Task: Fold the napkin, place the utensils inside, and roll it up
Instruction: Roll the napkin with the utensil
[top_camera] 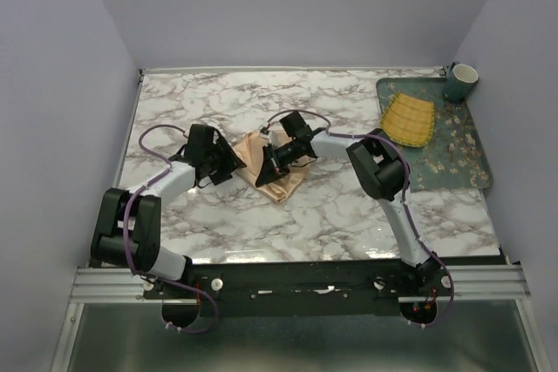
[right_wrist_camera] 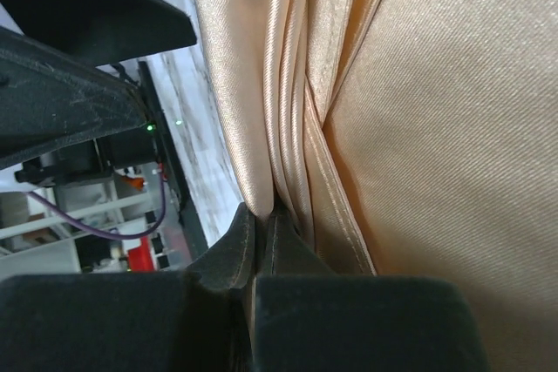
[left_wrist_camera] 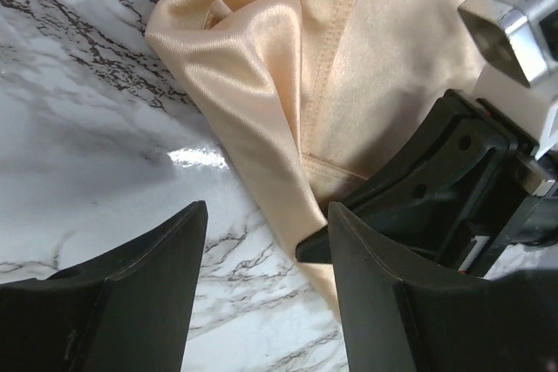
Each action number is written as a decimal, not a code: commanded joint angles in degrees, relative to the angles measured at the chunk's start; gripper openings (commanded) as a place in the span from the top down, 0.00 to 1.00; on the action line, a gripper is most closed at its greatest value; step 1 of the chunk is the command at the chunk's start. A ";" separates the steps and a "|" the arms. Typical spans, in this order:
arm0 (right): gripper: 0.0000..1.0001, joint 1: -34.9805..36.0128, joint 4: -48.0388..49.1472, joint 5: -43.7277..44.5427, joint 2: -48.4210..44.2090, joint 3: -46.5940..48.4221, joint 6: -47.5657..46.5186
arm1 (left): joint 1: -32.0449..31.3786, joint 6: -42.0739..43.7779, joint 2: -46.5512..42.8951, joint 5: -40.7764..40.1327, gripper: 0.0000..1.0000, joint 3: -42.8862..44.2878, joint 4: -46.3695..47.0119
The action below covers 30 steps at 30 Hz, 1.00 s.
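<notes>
Peach-orange thin cloth napkin [top_camera: 289, 186] lies bunched mid-way across the white marble tabletop [top_camera: 366, 215], long axis slanting far-left to near-right, one fold pinched tight by the right gripper [right_wrist_camera: 261, 215], with the left gripper [left_wrist_camera: 266, 215] spread wide and empty just beside its left edge.

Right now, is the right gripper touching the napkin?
Touching: the right wrist view shows the right gripper shut on a pinched fold of the napkin.

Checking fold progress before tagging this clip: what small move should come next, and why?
Probably the right hand, shut on a bunched edge of the napkin, should draw that edge across to flatten the fold. The left hand stands open at the napkin's edge, holding nothing.
</notes>
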 commanded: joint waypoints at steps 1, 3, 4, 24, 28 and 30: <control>1.00 -0.23 2.08 -1.40 2.48 -3.56 5.50 | 0.19 -6.33 4.06 2.13 0.32 -0.64 6.43; 1.00 -0.40 3.40 -2.20 2.40 -4.35 6.81 | 0.19 -8.88 5.56 2.40 0.33 -0.55 7.65; 1.00 -0.49 4.28 -2.28 2.40 -4.53 7.00 | 0.19 -9.49 6.79 2.48 0.35 -0.55 7.75; 1.00 -1.64 18.88 -8.00 2.84 -8.84 18.16 | -1.39 -9.06 10.93 -3.66 0.46 1.12 5.56; 1.00 -1.81 18.53 -8.00 2.66 -9.01 17.37 | -1.57 -7.48 11.63 -3.93 0.62 1.99 5.64; 1.00 -1.90 18.35 -7.91 2.57 -9.10 17.02 | -1.75 -6.61 11.46 -4.54 0.69 2.35 5.03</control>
